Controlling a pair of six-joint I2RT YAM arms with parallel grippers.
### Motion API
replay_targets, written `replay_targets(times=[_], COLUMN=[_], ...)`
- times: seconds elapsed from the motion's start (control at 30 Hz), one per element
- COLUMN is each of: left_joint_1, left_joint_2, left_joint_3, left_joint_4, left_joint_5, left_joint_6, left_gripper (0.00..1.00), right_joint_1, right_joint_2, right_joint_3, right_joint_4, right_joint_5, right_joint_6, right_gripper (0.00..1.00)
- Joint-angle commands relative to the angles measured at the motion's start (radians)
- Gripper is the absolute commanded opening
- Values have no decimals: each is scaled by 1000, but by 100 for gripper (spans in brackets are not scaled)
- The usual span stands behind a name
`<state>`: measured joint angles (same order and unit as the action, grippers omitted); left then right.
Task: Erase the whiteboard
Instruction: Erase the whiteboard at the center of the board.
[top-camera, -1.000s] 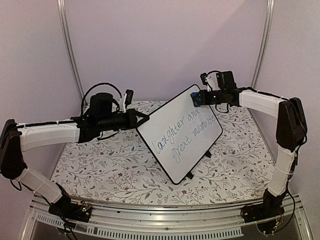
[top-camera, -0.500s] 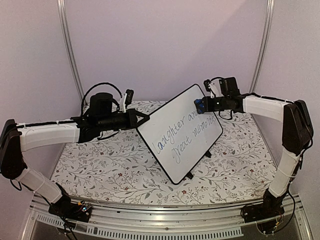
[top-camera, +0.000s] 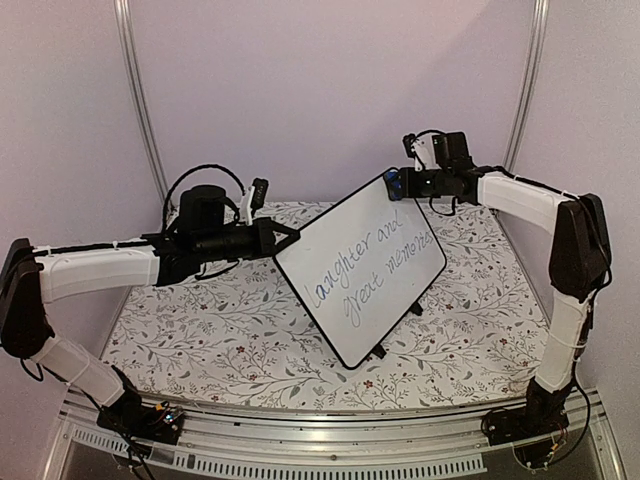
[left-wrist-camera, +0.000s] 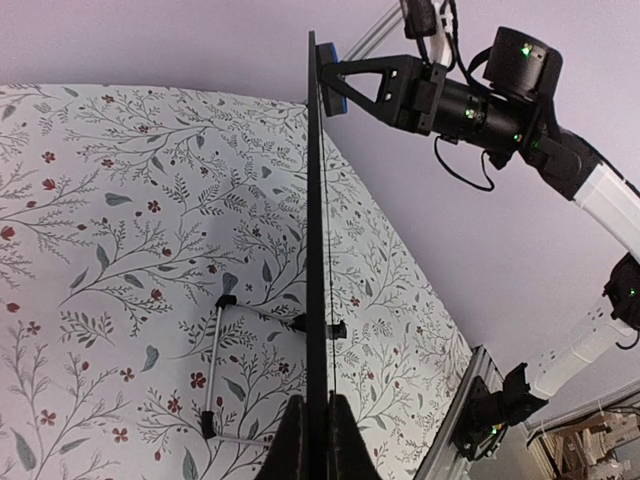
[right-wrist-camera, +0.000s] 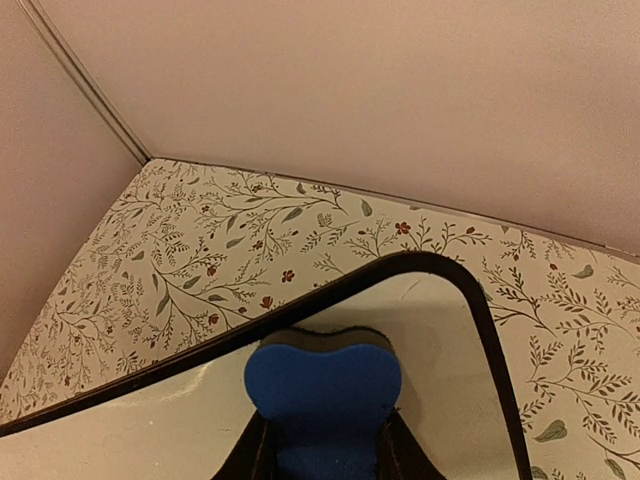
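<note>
From above I see the glossy white black-rimmed whiteboard (top-camera: 360, 265) standing tilted, just right of the left gripper (top-camera: 290, 238), which is clamped on its corner. The cursive writing is readable here. The left wrist view shows the board only edge-on. In the right wrist view, the right gripper (right-wrist-camera: 325, 450) grasps a blue foam eraser block (right-wrist-camera: 322, 385) against the board corner ahead, and the writing is cut off.

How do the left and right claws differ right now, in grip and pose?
The left claw pinches the left edge of the whiteboard, holding it tilted; the right claw pinches a blue eraser. The left claw sits nearer the front, at the board's side; the right claw sits farther back, at its top corner. The left claw points right; the right claw points left. Shared: both are shut on something, at the same board.
</note>
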<state>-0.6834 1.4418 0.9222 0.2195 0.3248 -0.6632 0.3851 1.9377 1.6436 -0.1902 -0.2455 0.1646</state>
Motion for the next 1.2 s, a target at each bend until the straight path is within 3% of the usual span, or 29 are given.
replay_targets(times=[0.0, 0.13, 0.43, 1.17], left_joint_1=[-65, -64, -65, -64], left_joint_2=[1, 1, 14, 4], left_joint_3=[18, 20, 17, 18], left_joint_4=[18, 17, 23, 14], left_joint_5=[165, 169, 172, 155], left_joint_6=[60, 61, 54, 64], left_gripper=[0, 0, 0, 0], right_joint_1=[4, 6, -24, -6], right_joint_2=[23, -9, -33, -7], right_joint_3=[-28, -121, -166, -178], right_joint_4=[11, 73, 104, 180], right_joint_5=[-4, 21, 184, 178], right_joint_6=[0, -7, -23, -33], right_gripper=[17, 17, 17, 17])
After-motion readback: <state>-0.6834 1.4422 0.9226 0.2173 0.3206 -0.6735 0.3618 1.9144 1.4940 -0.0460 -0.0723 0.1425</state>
